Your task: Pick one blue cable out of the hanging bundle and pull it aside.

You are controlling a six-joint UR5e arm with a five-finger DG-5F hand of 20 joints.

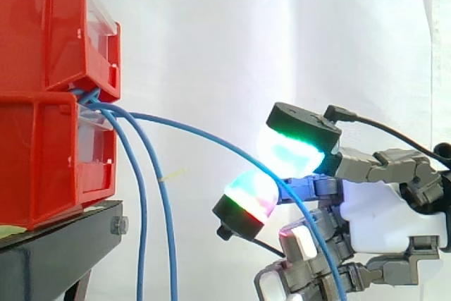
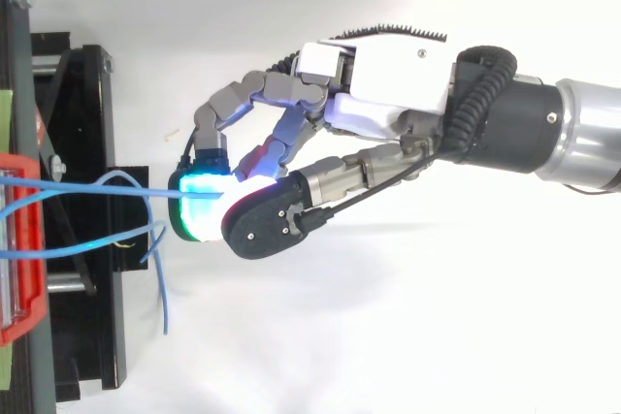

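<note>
Several blue cables come out between two stacked red bins (image 1: 42,96) at the left. Two of the cables (image 1: 142,230) hang straight down in front of the black stand (image 1: 56,244). One blue cable (image 1: 204,135) arcs away to the right, runs between two glowing fingertips (image 1: 292,151) and drops past the hand's palm. The hand (image 1: 384,216) reaches in from the right, curled, with the thumb and a finger pinching this cable. From above, the pulled cable (image 2: 116,191) runs straight from the bin edge (image 2: 24,239) into the green-cyan pad of the hand (image 2: 388,94).
The white curtain forms the background. Loose ends of the other cables (image 2: 160,278) dangle just right of the black stand (image 2: 87,143). A small yellow tag (image 1: 173,174) sits beside the hanging cables.
</note>
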